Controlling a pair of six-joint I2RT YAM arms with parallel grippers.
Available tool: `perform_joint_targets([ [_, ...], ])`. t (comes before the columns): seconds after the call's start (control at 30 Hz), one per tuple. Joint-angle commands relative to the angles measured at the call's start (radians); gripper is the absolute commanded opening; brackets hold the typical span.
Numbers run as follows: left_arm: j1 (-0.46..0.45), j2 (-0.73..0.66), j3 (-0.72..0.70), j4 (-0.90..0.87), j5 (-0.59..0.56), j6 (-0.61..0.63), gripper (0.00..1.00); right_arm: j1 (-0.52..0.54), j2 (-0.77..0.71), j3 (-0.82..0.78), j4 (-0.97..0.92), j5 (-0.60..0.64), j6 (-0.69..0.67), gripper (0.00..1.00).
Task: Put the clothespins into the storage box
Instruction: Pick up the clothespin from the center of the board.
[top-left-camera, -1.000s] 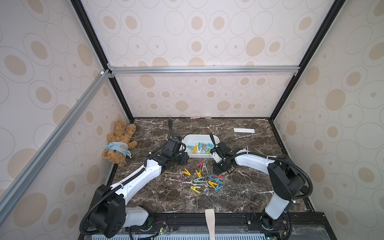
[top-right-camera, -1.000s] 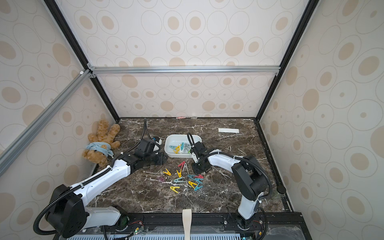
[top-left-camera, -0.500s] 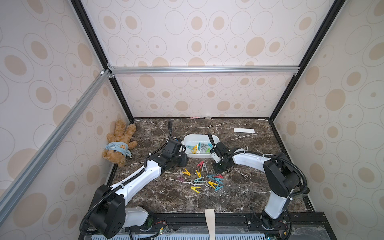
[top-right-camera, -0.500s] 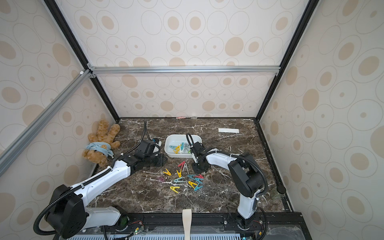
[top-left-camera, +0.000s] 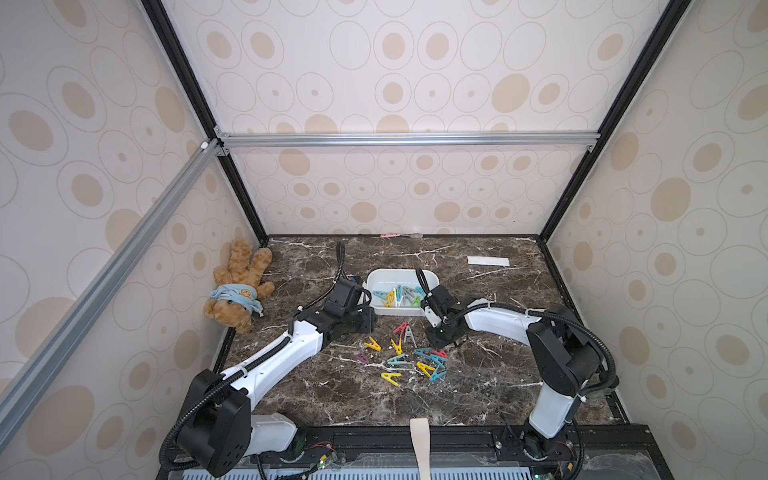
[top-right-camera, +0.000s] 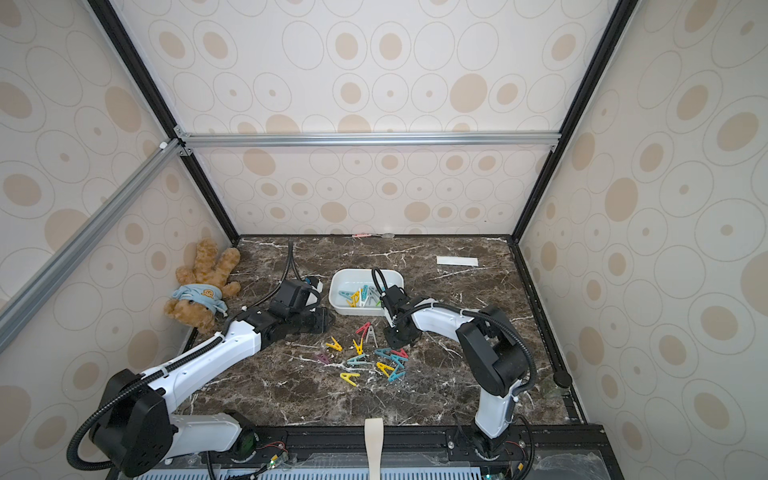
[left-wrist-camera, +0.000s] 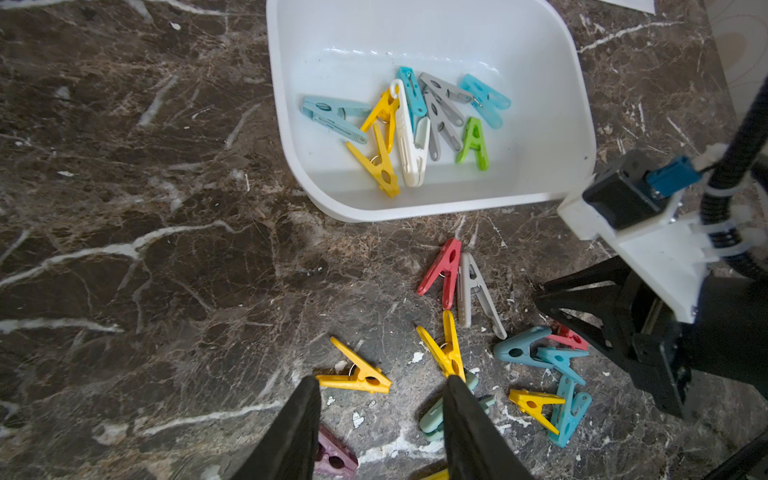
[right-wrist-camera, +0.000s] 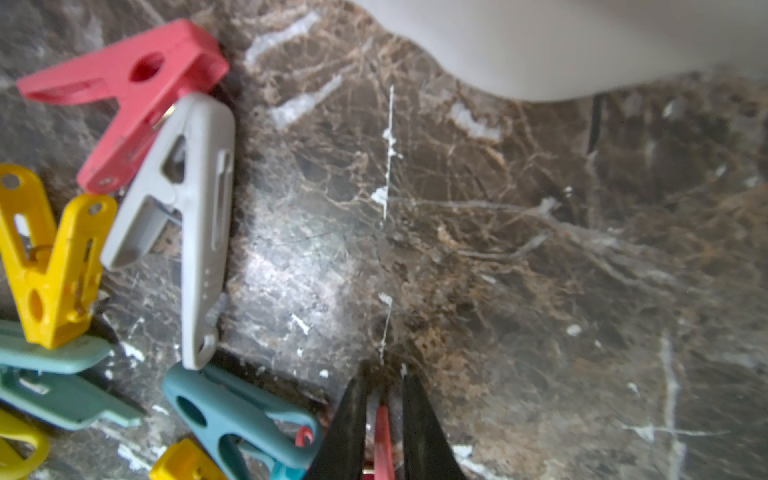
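Note:
The white storage box (top-left-camera: 376, 276) (left-wrist-camera: 276, 83) holds several clothespins (left-wrist-camera: 409, 120) in blue, yellow, white, grey and green. Several more clothespins (top-left-camera: 399, 347) (top-right-camera: 361, 357) lie scattered on the marble in front of it. My right gripper (top-left-camera: 442, 343) (right-wrist-camera: 384, 374) is down at the right edge of that pile, closing on a red clothespin (right-wrist-camera: 383, 440) standing edge-on between its fingers. My left gripper (top-left-camera: 368, 322) (left-wrist-camera: 382, 384) hangs open over the pile's left side, holding nothing. A yellow peg (left-wrist-camera: 357, 372) and a purple peg (left-wrist-camera: 334, 455) lie below it.
A teddy bear (top-left-camera: 239, 286) lies against the left wall. A flat white paper strip (top-left-camera: 487, 261) sits at the back right. A red peg (right-wrist-camera: 124, 95) and a grey peg (right-wrist-camera: 195, 216) lie side by side just in front of the box.
My right gripper has dropped to the marble at the pile's right edge and its jaws have narrowed around the red clothespin. The left arm has stayed still.

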Motion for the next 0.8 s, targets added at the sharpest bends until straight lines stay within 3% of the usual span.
perform_joint_targets([
  [0.0,0.008,0.008,0.023,-0.009,-0.006,-0.004,0.48,0.027,-0.011,-0.035,-0.049,0.009,0.006,0.24],
  [0.17,0.008,0.009,0.023,-0.009,-0.006,-0.004,0.48,0.036,-0.016,-0.044,-0.056,0.029,0.01,0.21],
  [0.63,0.008,-0.002,0.005,-0.012,-0.026,-0.015,0.48,0.036,-0.091,-0.069,-0.052,0.098,0.023,0.0],
  [0.77,0.008,-0.006,-0.005,0.004,-0.025,-0.03,0.48,0.036,-0.116,-0.015,-0.116,0.113,0.0,0.0],
])
